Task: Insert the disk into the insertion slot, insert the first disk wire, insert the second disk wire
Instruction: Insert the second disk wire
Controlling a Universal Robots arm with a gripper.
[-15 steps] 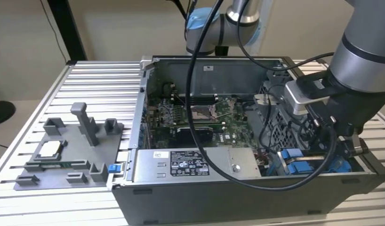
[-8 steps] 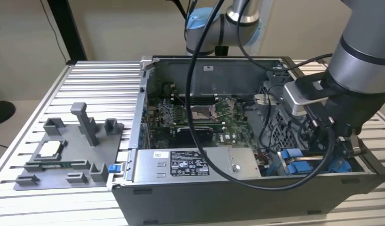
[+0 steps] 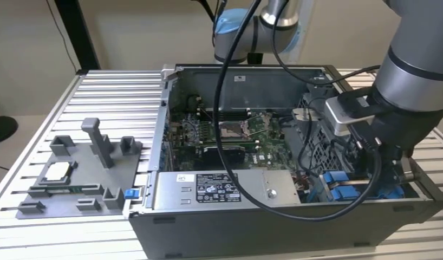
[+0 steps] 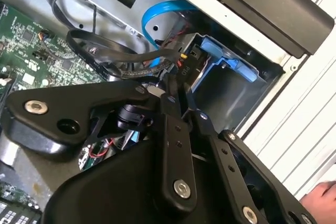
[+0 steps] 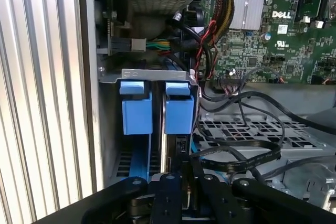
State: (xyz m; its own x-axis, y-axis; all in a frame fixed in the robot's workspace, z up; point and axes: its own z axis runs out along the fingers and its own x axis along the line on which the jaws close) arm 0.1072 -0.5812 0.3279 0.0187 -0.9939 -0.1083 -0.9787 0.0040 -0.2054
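Observation:
The disk [image 5: 177,113] stands edge-on in its blue carrier inside the insertion slot [image 5: 155,74], beside a second blue carrier [image 5: 137,109]. In the exterior view the blue carriers [image 3: 337,185] sit in the case's front corner on the exterior view's right, with my gripper [image 3: 384,172] reaching down just beside them. My gripper [image 5: 184,167] is beside a black disk wire connector [image 5: 181,148] that is pressed against the disk's end. In the second wrist view my gripper [image 4: 176,83] is beside that connector [image 4: 185,67] next to the blue carrier [image 4: 228,59]. A black flat wire [image 5: 241,157] loops away from it.
The open computer case [image 3: 163,108] lies on a slatted metal table [image 3: 113,92]. A grey power-supply box [image 3: 214,189] and motherboard [image 3: 229,135] fill the case. A blue flat cable [image 4: 157,17] arcs above the bay. A grey fixture [image 3: 77,173] sits at the exterior view's left. A person's hand [image 4: 321,192] is near the case.

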